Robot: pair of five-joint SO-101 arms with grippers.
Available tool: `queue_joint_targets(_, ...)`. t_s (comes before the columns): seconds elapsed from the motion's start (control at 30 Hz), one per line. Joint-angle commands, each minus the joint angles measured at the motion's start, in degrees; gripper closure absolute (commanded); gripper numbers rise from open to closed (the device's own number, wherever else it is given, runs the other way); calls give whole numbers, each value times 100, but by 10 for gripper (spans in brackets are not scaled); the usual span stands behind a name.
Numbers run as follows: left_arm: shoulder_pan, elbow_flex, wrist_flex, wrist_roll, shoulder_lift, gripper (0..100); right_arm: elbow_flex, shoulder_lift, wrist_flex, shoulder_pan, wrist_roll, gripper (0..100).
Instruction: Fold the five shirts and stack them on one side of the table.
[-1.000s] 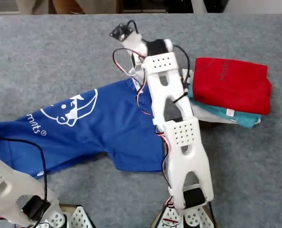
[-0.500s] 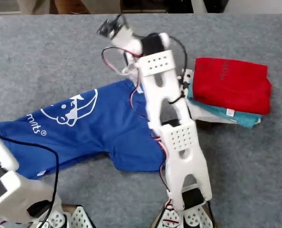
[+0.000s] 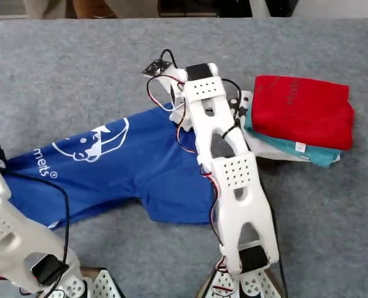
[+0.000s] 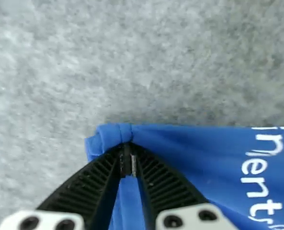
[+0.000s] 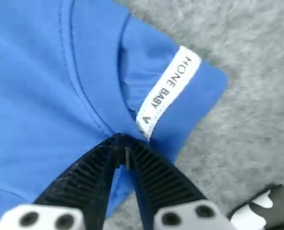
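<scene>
**On the table, a shirt pinched at both ends**

On the grey table (image 3: 59, 68) the blue shirt (image 3: 128, 167) lay folded in half lengthwise, print up, left of the stack (image 3: 301, 110) of folded shirts, with one edge reaching close to it. The left gripper (image 4: 128, 163) was closed narrow on a small fold of cloth at the hem corner (image 4: 108, 136). The right gripper (image 5: 124, 155) was closed narrow on the collar (image 5: 132, 72) just beside the white label (image 5: 168, 91).

The shirt looked light, thin and limp. It would likely sag and crease between the two pinches and give no stiffness to push against. The ribbed fingers seemed to bite well on knit cloth, though a pinch that shallow could slip if the arms pulled hard apart. The doubled seams at collar and hem looked like the safest places to hold, since they bunch less than the plain cloth mid-body. Lifting both ends together and keeping the cloth lightly taut would probably keep the fold line straight.

In the high view its long axis ran on a slant, from the hem at the near left edge up to the collar at the far centre. The collar pointed towards the stack. One sleeve (image 3: 180, 205) jutted out to the near side, beside the right arm.
</scene>
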Motion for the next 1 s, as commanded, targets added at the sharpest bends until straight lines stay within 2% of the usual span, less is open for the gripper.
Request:
queue_joint_targets(0.0,-475,-290,97,-264,-101,981,-549,-48,149,84,70,997)
queue_joint_targets(0.27,-352,-730,1231,-343,-1095,981,-1965,-136,949,-312,53,997)
queue_joint_targets(0.4,-343,-879,1679,-360,-1859,981,-1604,-927,949,-470,70,997)
queue_joint_targets(0.5,-343,-826,2048,-360,-2527,981,-488,-1974,949,-699,158,997)
queue_joint_targets(0.6,-387,-677,2479,-369,-3169,981,1042,-3169,941,-971,712,997)
queue_joint_targets(0.77,-642,316,2497,-378,-4092,981,3653,-4954,756,-1156,1723,993)
queue_joint_targets(0.83,-730,809,2488,-466,-4409,981,4629,-5569,598,-1156,1890,991)
queue_joint_targets(0.97,-826,1793,2488,-932,-5042,981,6554,-6809,70,-1182,2171,891)
